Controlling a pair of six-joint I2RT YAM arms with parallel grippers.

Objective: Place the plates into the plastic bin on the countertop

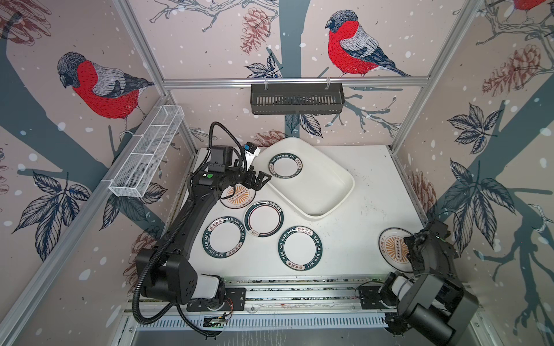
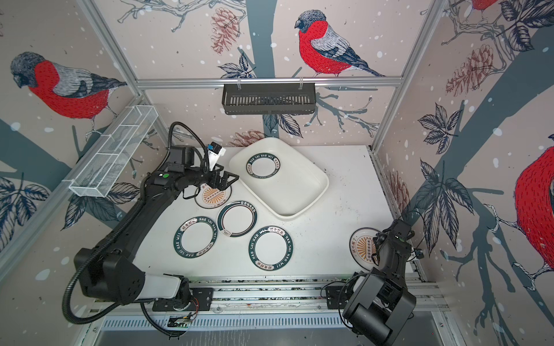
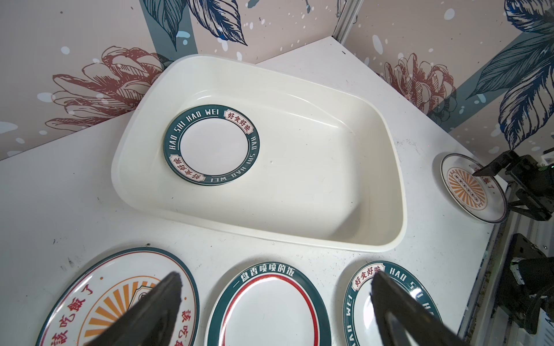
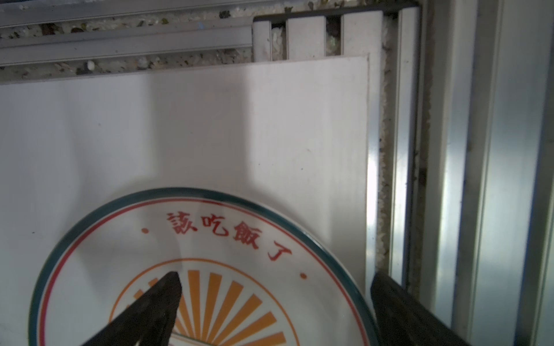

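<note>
The plastic bin (image 1: 329,191) lies at an angle at the back of the countertop (image 1: 344,248), with one teal-rimmed plate (image 1: 284,167) flat inside it. Several plates lie on the countertop: a sunburst plate (image 1: 239,199), a red-ringed plate (image 1: 263,218), and two teal lettered plates (image 1: 224,237) (image 1: 299,248). My left gripper (image 1: 260,181) hangs open above the sunburst plate, beside the bin's left rim, holding nothing. A second sunburst plate (image 4: 209,254) sits at the front right corner. My right gripper (image 4: 275,284) is open astride its rim, one finger over the centre, one outside.
A black slotted basket (image 1: 296,99) hangs on the back rail. A white wire mesh basket (image 1: 147,149) hangs on the left wall. Aluminium rails (image 1: 299,292) edge the front, and the right plate lies close to the table's right edge (image 4: 367,179).
</note>
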